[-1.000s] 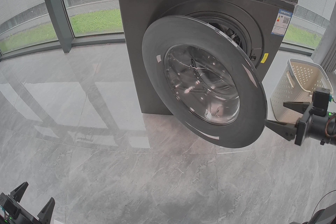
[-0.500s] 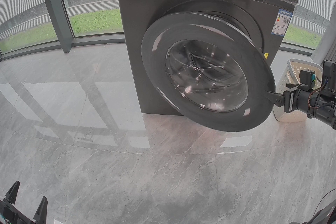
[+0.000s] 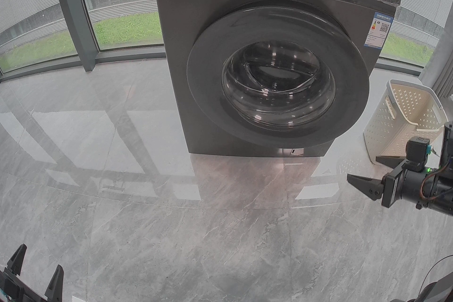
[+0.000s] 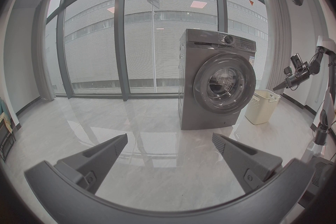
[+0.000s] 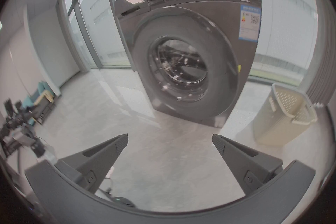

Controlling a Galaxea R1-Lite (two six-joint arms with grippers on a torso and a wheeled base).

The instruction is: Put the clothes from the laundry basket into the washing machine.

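The grey washing machine [image 3: 198,10] stands ahead with its round glass door [image 3: 278,81] nearly shut against the front. A cream perforated laundry basket [image 3: 406,123] sits on the floor to its right; I see no clothes inside it. My right gripper [image 3: 363,169] hovers open and holds nothing, in front of the basket and below the door's right edge. In the right wrist view, the washing machine [image 5: 189,42] and the basket [image 5: 283,116] lie beyond the open right gripper [image 5: 169,137]. Low at the near left, my left gripper [image 3: 40,259] is open and far from both.
Polished grey floor tiles [image 3: 188,232] spread wide in front of the machine. Tall windows with a dark pillar [image 3: 71,5] run behind it. A curtain [image 3: 441,62] hangs behind the basket.
The washing machine door swung from open to nearly shut, with the right gripper at its edge. The right gripper then drew back and down from the door. The left gripper rose slightly.
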